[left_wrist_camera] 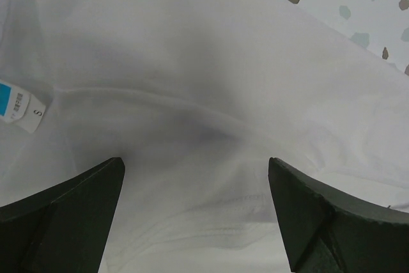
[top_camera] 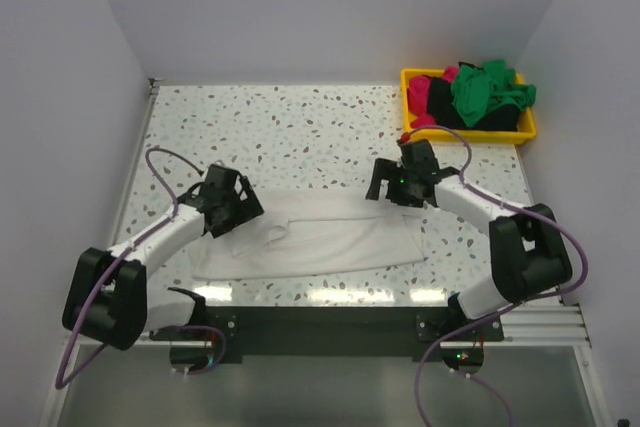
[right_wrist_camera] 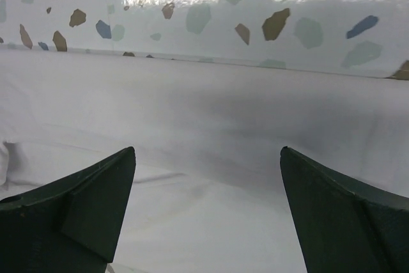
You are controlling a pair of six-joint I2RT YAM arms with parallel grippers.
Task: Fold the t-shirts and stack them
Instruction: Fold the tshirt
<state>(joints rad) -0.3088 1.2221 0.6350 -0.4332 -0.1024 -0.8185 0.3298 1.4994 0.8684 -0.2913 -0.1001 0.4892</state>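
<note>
Speckled table (top_camera: 300, 127) holds the white shirt (top_camera: 330, 237) as a long band near the front; coloured shirts (top_camera: 485, 92) fill the yellow bin (top_camera: 470, 134). Left gripper (left_wrist_camera: 195, 161) gapes empty over limp cloth by the size tag (left_wrist_camera: 25, 110). Right gripper (right_wrist_camera: 208, 149) gapes empty above its edge, probably the best pinch.

A white bench (top_camera: 300, 137) flecked with coloured chips sits between pale lavender walls (top_camera: 330, 7) at the back and both sides. Light glints off its glossy top. A black panel (top_camera: 320, 329) edges the near side.
</note>
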